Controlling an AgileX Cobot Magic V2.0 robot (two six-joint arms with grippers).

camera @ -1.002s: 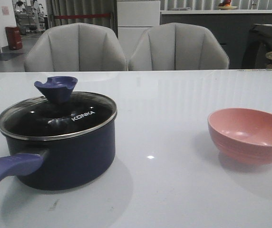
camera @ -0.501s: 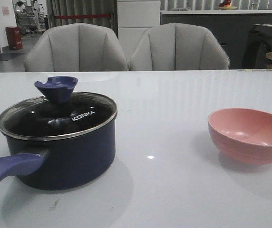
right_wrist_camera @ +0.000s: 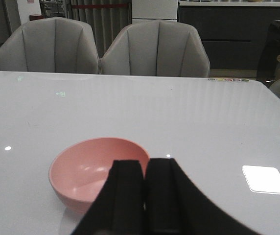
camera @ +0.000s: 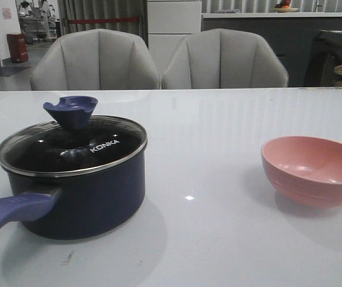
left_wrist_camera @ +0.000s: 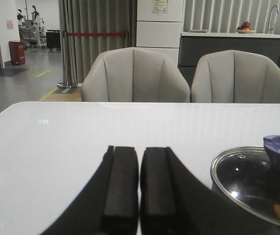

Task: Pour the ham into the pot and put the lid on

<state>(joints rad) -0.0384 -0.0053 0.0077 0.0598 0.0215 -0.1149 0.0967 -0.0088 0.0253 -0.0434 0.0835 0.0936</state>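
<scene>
The dark navy pot point(camera: 87, 197) stands at the left of the table, its blue-purple handle point(camera: 12, 212) pointing toward the near left. The glass lid point(camera: 75, 146) with its blue knob point(camera: 71, 110) sits on the pot. Through the lid point(left_wrist_camera: 243, 181) in the left wrist view, small orange ham slices point(left_wrist_camera: 279, 211) show inside the pot. The pink bowl point(camera: 314, 170) stands at the right with nothing visible in it. My left gripper point(left_wrist_camera: 139, 149) is shut and holds nothing, beside the pot. My right gripper point(right_wrist_camera: 146, 164) is shut and holds nothing, just short of the bowl point(right_wrist_camera: 86, 171). Neither gripper shows in the front view.
Two grey chairs point(camera: 96, 60) point(camera: 225, 60) stand behind the far edge of the white table point(camera: 207, 131). A wide stretch of bare tabletop lies between pot and bowl.
</scene>
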